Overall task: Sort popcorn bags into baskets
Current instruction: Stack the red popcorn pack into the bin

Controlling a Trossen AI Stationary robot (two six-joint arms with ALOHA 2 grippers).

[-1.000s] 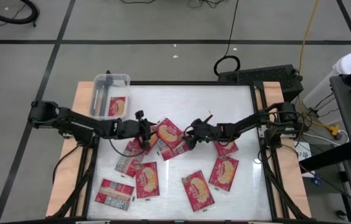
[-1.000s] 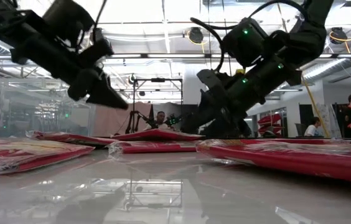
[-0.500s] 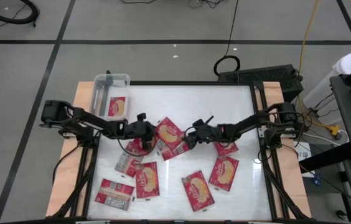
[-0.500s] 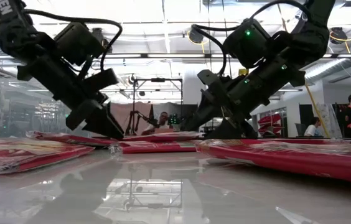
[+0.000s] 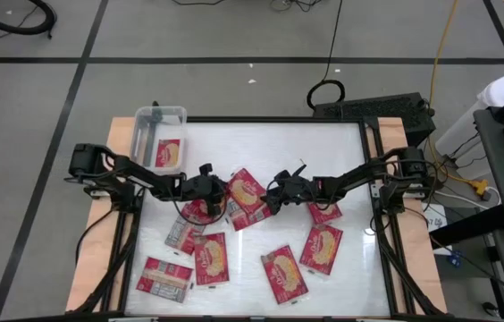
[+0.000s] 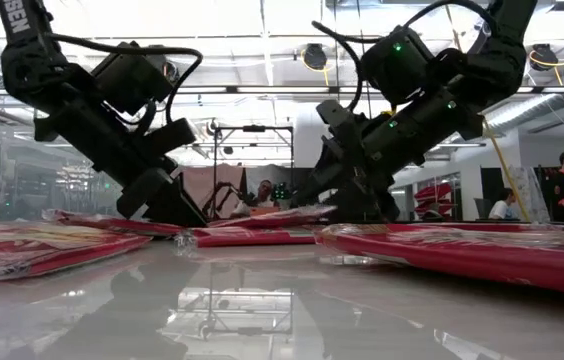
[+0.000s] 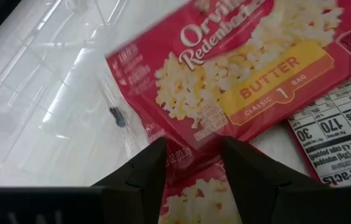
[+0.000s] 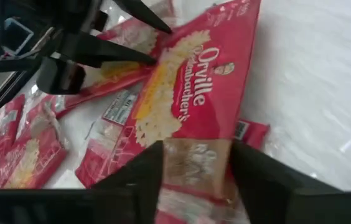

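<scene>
Several red popcorn bags lie flat on the white table. The clear basket (image 5: 160, 116) stands at the far left corner with one bag (image 5: 170, 154) inside. Both grippers meet at one middle bag (image 5: 245, 190) (image 7: 244, 74) (image 8: 188, 93). My left gripper (image 5: 214, 190) (image 7: 192, 155) is low at that bag's left end, open, a finger on either side of its edge; whether they touch it I cannot tell. My right gripper (image 5: 270, 200) (image 8: 195, 165) is closing on the bag's right end. My right gripper has the middle bag's clear wrapper end (image 8: 194, 149) between its two fingers, coming slanting down from the table's right. That end is raised a little (image 6: 307, 211). The bag's left end stays low on the bags beneath, by my left gripper.
More bags lie toward the near edge (image 5: 209, 259) (image 5: 164, 277) (image 5: 284, 273) (image 5: 322, 247), one under my right arm (image 5: 323, 213) and one label-side up (image 7: 334, 134) beside the middle bag. Bare table lies toward the far edge. People show in the room beyond.
My left gripper has tipped downward and dropped to the table at the middle bag's left end. My right gripper has risen slightly and turned, and the bag's right end has come up with it while its left end has stayed down.
</scene>
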